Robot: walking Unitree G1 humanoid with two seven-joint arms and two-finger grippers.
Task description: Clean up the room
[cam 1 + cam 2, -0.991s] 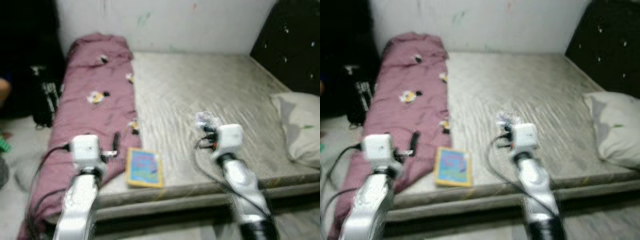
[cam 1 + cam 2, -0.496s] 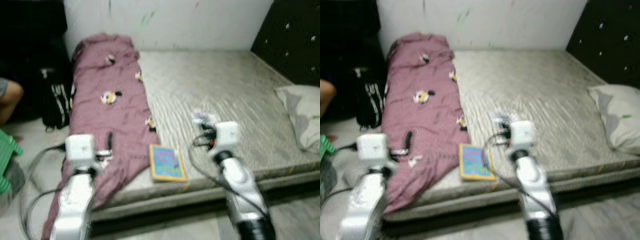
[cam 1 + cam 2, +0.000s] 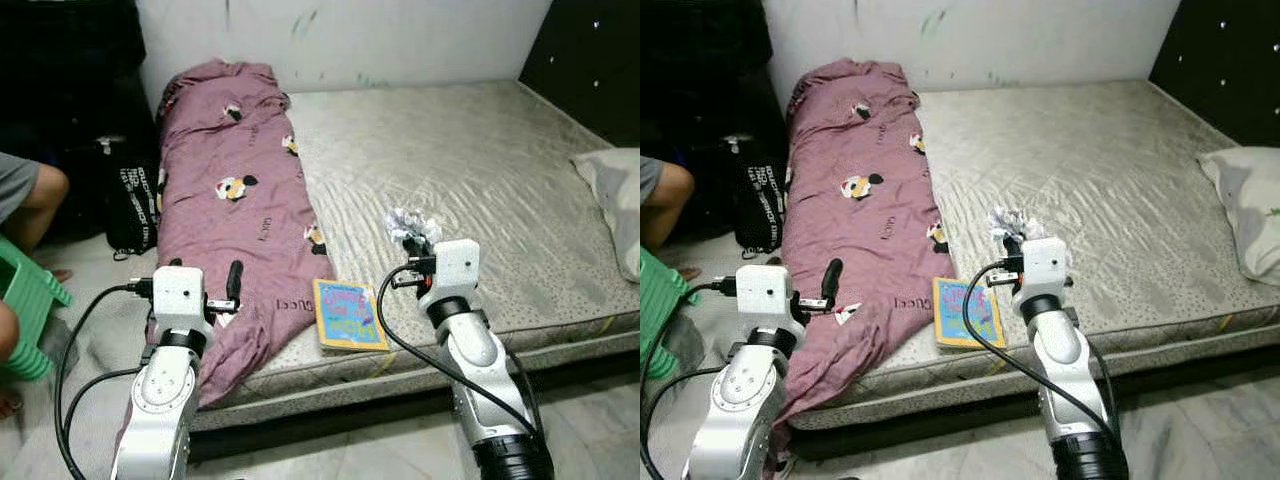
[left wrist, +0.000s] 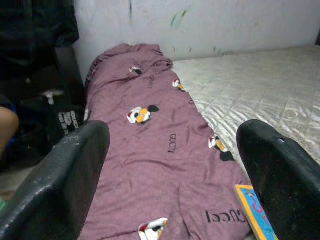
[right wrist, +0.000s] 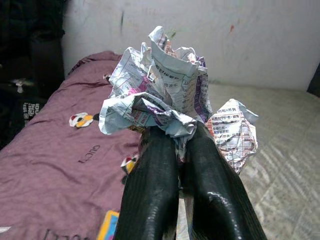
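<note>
Right fingers (image 5: 175, 165) clamped on crumpled paper (image 5: 160, 95) | left fingers (image 4: 80, 170) apart, raised over blanket (image 3: 230, 210)

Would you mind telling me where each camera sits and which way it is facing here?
Left eye view: on the head, looking down at the bed; both silver arms show.
Right eye view: beside it, same scene.
Left wrist view: along the open left gripper at the purple blanket.
Right wrist view: along the right gripper, shut on crumpled paper.
Shared: the blanket and the book appear in the eye and left wrist views.
</note>
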